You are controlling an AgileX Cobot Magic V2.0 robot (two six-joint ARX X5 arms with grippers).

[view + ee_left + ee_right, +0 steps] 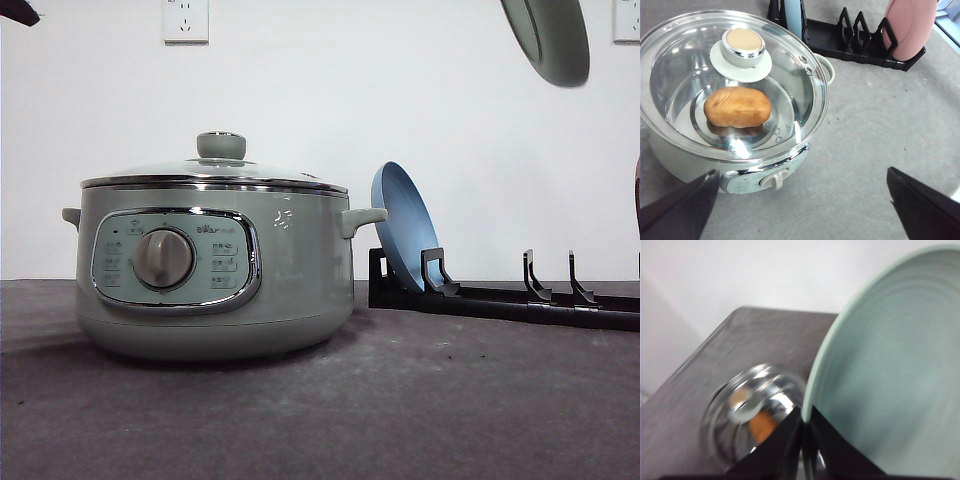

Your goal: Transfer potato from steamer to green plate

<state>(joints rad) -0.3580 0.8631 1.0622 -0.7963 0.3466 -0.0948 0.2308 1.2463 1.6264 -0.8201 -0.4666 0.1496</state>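
The right claw (806,440) is pinched tight on the edge of the green plate (890,375). Its two dark fingers (780,445) press the rim between them, one on each side. The plate is up in the air, tipped on its edge, high above the table (400,400).

The left claw (800,200) is wide apart and grips nothing. Its two dark tips sit far from each other, hanging above the steamer (210,270) and not touching it.

The potato (737,106) lies inside the steamer, on the bottom of the pot. The glass lid (790,75) is on top, with its knob (743,46) in the middle.

Beside the pot stands a black rack (500,295). A blue plate (403,225) leans in it, and a pink plate (910,27) stands at the far end.

So the job looks just begun. The plate is picked up, which is good. But it is not yet set down flat, the lid is not off, and the potato is not yet moved.
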